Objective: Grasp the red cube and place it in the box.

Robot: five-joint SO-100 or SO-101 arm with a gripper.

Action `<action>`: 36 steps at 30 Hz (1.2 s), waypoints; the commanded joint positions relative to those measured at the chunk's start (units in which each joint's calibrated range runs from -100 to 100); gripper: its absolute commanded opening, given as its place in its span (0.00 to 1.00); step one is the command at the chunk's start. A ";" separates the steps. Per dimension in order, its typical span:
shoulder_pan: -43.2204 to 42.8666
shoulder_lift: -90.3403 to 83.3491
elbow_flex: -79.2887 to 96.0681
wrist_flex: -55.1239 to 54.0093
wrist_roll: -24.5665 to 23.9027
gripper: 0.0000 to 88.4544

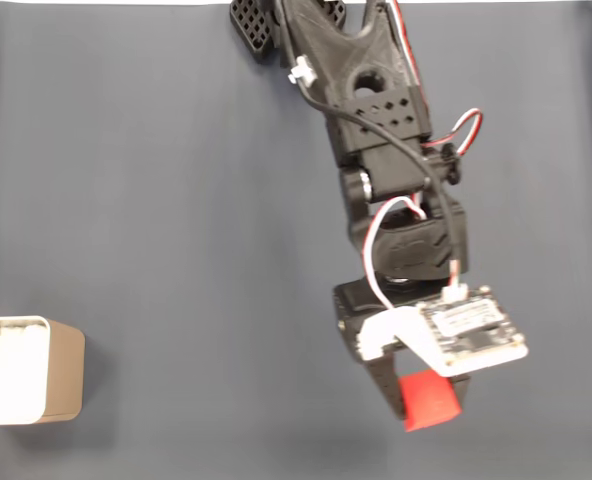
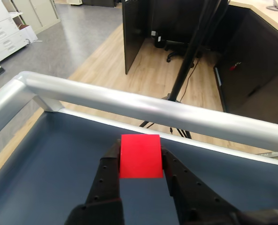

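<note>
Gripper point(image 2: 140, 161) clamped around red cube point(image 2: 140, 156)

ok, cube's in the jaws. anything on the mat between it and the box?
Nothing visible. In the fixed view the red cube sits in the gripper at lower right, the box at lower left, with bare blue mat between.
</note>
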 commanded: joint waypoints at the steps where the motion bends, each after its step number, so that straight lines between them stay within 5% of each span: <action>1: 2.48 -5.44 -0.15 -0.37 0.15 0.02; 36: 19.74 -8.12 -1.52 0.37 -0.34 0.01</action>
